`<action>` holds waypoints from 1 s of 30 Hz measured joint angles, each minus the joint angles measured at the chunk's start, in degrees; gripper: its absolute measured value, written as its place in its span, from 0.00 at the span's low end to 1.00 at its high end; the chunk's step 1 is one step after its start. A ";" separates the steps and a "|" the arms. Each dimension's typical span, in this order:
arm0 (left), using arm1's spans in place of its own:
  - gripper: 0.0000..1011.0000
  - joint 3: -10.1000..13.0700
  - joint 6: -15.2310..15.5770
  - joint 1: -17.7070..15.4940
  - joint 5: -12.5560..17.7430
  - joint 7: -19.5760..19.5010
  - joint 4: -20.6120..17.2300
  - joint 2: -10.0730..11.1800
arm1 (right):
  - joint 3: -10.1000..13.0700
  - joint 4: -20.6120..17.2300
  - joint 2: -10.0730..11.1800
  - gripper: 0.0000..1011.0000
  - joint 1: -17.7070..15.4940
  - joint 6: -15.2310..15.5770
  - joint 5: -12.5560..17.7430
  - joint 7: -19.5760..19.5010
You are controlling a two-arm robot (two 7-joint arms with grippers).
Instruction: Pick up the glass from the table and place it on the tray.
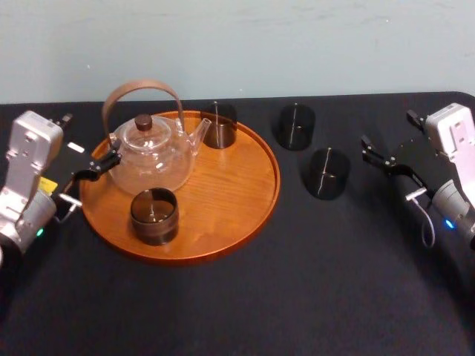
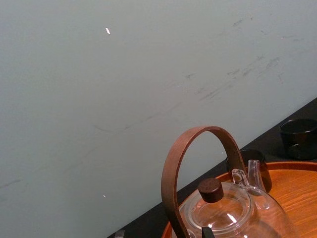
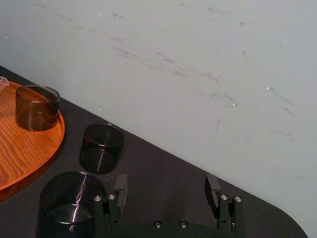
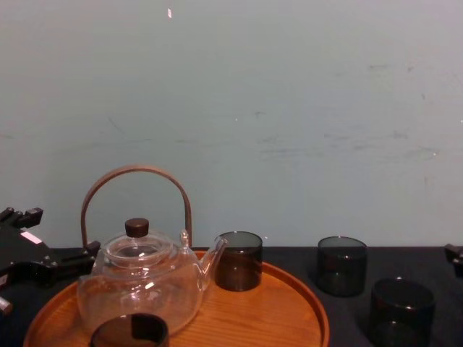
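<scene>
I am holding the right tool (image 1: 376,157) out over the right side of the tabletop (image 1: 334,282), its fingers (image 3: 120,186) spread wide with nothing between them. Two glasses are standing upright on the bare tabletop between that tool and the tray (image 1: 249,215): the near glass (image 1: 328,173) and, behind it toward the wall, the far glass (image 1: 297,126). I am treating the near glass as the one to take, since it is sitting closest to the right tool and well apart from the left one.

What I am watching is this: the near glass is lying to the left of the right tool, on the tray's side. In the right wrist view it is sitting just outside one finger, not between the two. So I am judging that the tool needs to shift left and drop before closing. The glass's axis is running straight up and its wall is round, so any side approach should be working equally well.

The left tool (image 1: 100,165) is hovering at the tray's left edge, just beside the teapot (image 1: 152,152), with its fingers apart as far as I am able to judge and gripping nothing. The tray's right half is showing bare wood, which I am eyeing as the landing spot.
</scene>
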 joint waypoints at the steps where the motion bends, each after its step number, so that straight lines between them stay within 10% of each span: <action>1: 1.00 0.00 0.00 0.00 0.00 0.00 0.00 0.00 | 0.00 0.00 0.00 0.99 0.00 0.00 0.00 0.00; 30: 1.00 0.00 0.00 0.00 0.00 0.00 0.00 0.00 | 0.00 0.00 0.00 0.99 0.00 0.00 0.00 0.00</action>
